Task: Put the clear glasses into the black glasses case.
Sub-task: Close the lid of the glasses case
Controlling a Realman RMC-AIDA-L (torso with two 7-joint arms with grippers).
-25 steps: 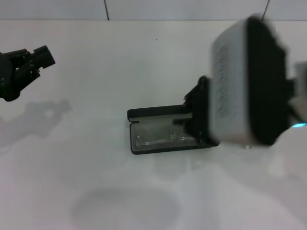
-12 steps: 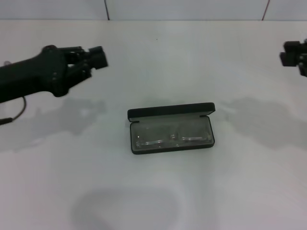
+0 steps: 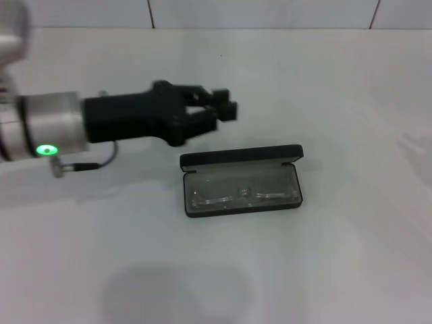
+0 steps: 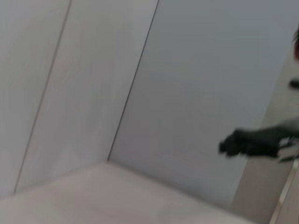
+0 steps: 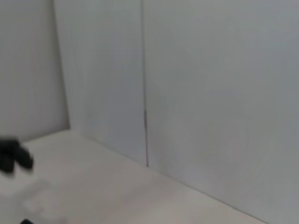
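Observation:
The black glasses case (image 3: 241,156) lies open on the white table, its lid standing up along the far side. The clear glasses (image 3: 241,192) rest folded inside it on the grey lining. My left arm reaches in from the left, and the left gripper (image 3: 226,106) hovers above and just behind the case's left end, touching nothing. The right gripper (image 4: 254,142) is out of the head view. It shows only as a blurred dark shape far off in the left wrist view. A dark blur in the right wrist view (image 5: 14,156) seems to be the left gripper.
The white table (image 3: 324,270) runs to a tiled wall (image 3: 270,12) at the back. A thin cable (image 3: 88,164) hangs below the left forearm. Both wrist views face pale wall panels.
The right arm, over the case a second ago, has pulled away right and out of the head view. The left arm has swung in from the far left toward the case.

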